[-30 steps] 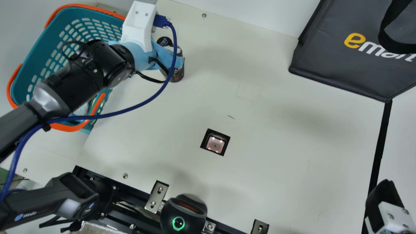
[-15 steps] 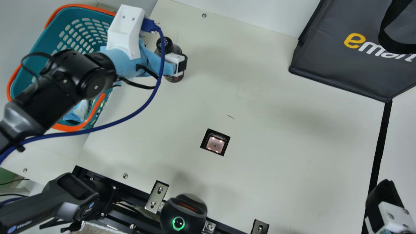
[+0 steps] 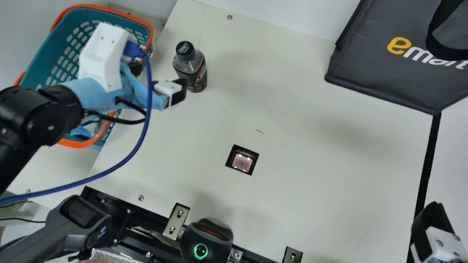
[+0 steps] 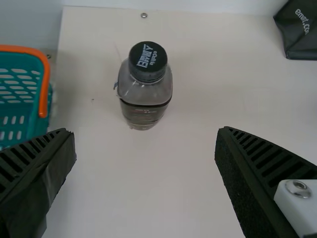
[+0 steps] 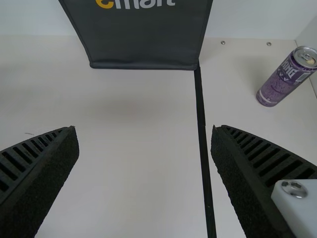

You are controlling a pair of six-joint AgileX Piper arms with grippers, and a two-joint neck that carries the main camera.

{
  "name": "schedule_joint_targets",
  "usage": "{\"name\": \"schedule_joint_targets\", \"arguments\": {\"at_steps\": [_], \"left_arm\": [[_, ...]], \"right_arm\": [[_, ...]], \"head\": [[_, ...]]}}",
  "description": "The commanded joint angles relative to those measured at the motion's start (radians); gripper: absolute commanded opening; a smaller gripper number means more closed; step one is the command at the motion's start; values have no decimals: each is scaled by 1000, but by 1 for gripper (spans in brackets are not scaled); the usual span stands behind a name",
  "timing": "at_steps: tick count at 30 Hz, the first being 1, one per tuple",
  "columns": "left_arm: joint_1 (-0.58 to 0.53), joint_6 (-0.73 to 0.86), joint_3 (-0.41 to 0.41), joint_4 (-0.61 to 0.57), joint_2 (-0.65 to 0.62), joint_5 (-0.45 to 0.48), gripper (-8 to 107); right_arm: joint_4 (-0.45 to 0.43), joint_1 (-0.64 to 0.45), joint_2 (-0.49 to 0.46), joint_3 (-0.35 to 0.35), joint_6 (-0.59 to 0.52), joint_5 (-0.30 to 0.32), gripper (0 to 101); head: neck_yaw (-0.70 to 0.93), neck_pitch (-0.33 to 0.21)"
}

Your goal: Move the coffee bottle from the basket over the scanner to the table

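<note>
Nearest me, at the bottom of the main view, a rounded black device (image 3: pixel 206 243) with a glowing green ring sits at the table's edge. My right gripper (image 3: pixel 433 221) is at the lower right corner of that view, beside the black strip (image 3: pixel 427 160). In its wrist view the right gripper (image 5: pixel 144 129) is wide, nothing between the fingers.

Next out, the scanner (image 3: pixel 242 162) is a square dark opening in the cream table (image 3: pixel 310 153), lit inside, nothing over it.

Farther, the blue cable (image 3: pixel 136 146) loops from my left arm. My left gripper (image 3: pixel 158 78) is between the basket and the bottle, partly over the basket's side. Pincer wide and holding nothing; the left gripper (image 4: pixel 144 131) in its own wrist view has bare table between its fingers.

Coffee bottle (image 3: pixel 192 71): upright on the table, black cap on, just past the left fingertips, clear of both fingers. It's out of the basket, well apart from the scanner.

Teal basket (image 3: pixel 40 60) with orange rim and handle is beside it on the left, a light blue item (image 3: pixel 81 131) inside.

Toward the far right, dark grey bag (image 3: pixel 369 73) with yellow and white lettering. Purple can (image 5: pixel 285 82) on the table across the strip, in the right wrist view.
</note>
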Motion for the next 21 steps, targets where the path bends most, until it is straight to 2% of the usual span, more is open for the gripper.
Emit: {"name": "schedule_joint_targets", "arguments": {"at_steps": [1,12,21], "left_arm": [[6,1,-6,7,-48,43,90],[54,-16,-57,43,-188,195,90],[73,-17,-62,56,-208,227,90]], "right_arm": [[0,0,0,0,0,0,95],[0,0,0,0,0,1,95],[0,0,0,0,0,1,95]], "head": [[2,-29],[2,-29],[-207,-29]]}}
